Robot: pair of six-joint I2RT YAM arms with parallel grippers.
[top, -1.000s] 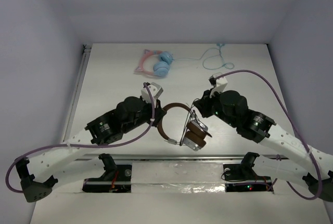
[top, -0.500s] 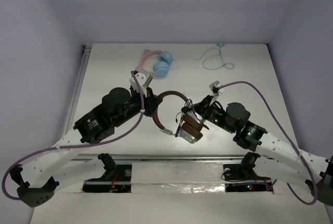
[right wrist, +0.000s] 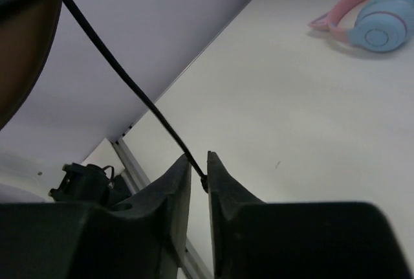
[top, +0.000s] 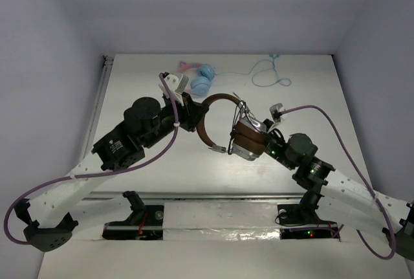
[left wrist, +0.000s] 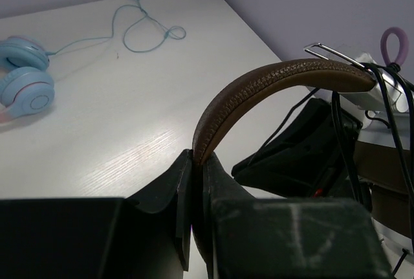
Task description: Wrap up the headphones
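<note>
Top external view: the headphones [top: 223, 101] are held near the middle of the table [top: 129, 78] between both arms, probably so the cord can be wound around them. The left arm reaches forward and inward, with the left gripper [top: 196, 117] at the band's left side. The right arm comes in low, with the right gripper [top: 257, 138] beside the ear cups [top: 246, 144].

Left wrist view: the jaws are clamped tight on the dark brown headband [left wrist: 272, 77], which I judge anchors it.

Right wrist view: the fingers are nearly closed, pinching the thin black cable [right wrist: 123, 75], which runs taut up and to the left.
</note>
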